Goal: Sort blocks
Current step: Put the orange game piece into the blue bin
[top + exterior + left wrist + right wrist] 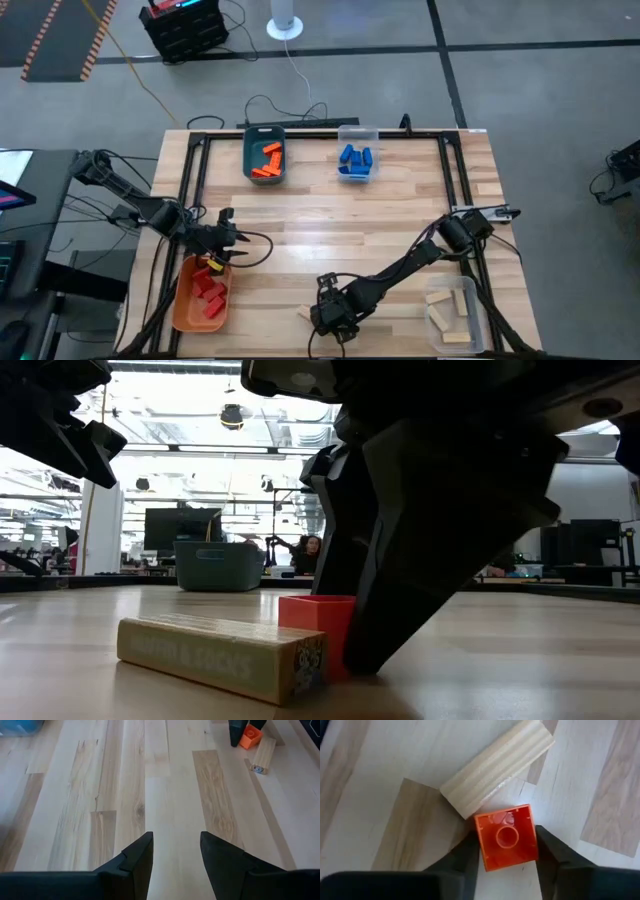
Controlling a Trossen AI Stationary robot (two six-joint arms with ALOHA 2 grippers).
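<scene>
I have the right tool [506, 862] down at the near edge of the pale plank surface [330, 215], its two dark fingers closed against the sides of a hollow orange block [507, 843], a square moulded plastic piece with a round socket inside. One corner of it touches the end of a long natural wood block [497, 767], smooth, with fine straight grain and printed lettering on its side in the low view.

My left tool [176, 855] hangs over bare planks at the left of the surface, fingers partly apart and holding nothing.

Just beneath it at the near left sits an orange bin [183, 300] with red blocks [210, 290] heaped inside. At the far side, a teal bin [247, 160] holds orange blocks [269, 160], and to its right a clear bin [357, 132] holds blue blocks [355, 160]. At the near right, another clear bin [472, 295] carries pale wooden blocks [445, 305].
</scene>
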